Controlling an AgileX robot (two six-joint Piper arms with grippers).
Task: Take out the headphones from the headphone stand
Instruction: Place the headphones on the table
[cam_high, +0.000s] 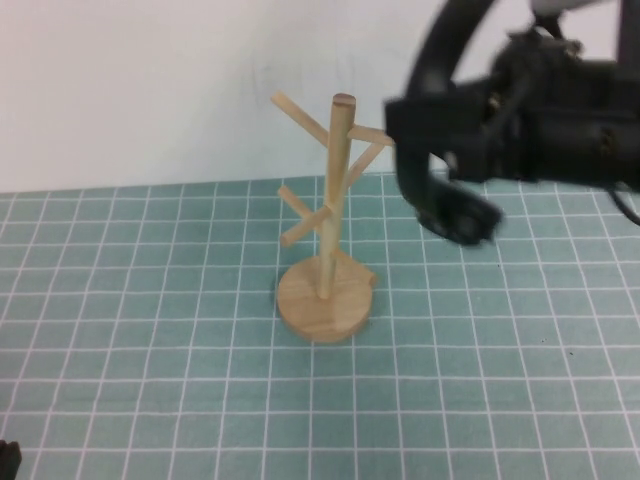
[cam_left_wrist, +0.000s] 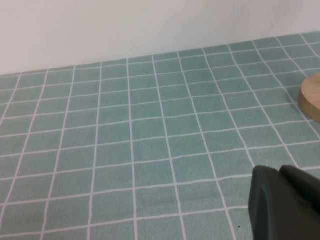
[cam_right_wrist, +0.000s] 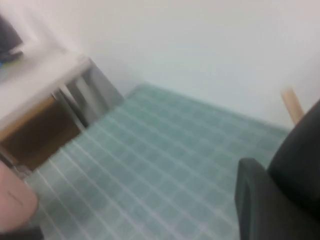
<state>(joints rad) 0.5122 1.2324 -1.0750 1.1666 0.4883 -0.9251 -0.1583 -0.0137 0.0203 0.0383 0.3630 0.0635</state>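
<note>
At the centre of the green gridded surface (cam_high: 150, 330) in the high view stands the headphone stand (cam_high: 327, 245), upright on its round base, its pegs bare. At about two o'clock from it, lifted clear of the pegs, the headphones (cam_high: 440, 130) hang from the right gripper (cam_high: 470, 125), whose fingers look closed on the black headband, one ear cup dangling just beside the stand's upper right peg. Only the right wrist view shows a peg tip (cam_right_wrist: 292, 106) behind a dark headphone part (cam_right_wrist: 280, 195). The left gripper (cam_left_wrist: 282, 205) is barely a dark corner at seven o'clock in the high view; its wrist view shows it low over the surface, well away from the base, but whether its fingers are open I cannot tell.
</note>
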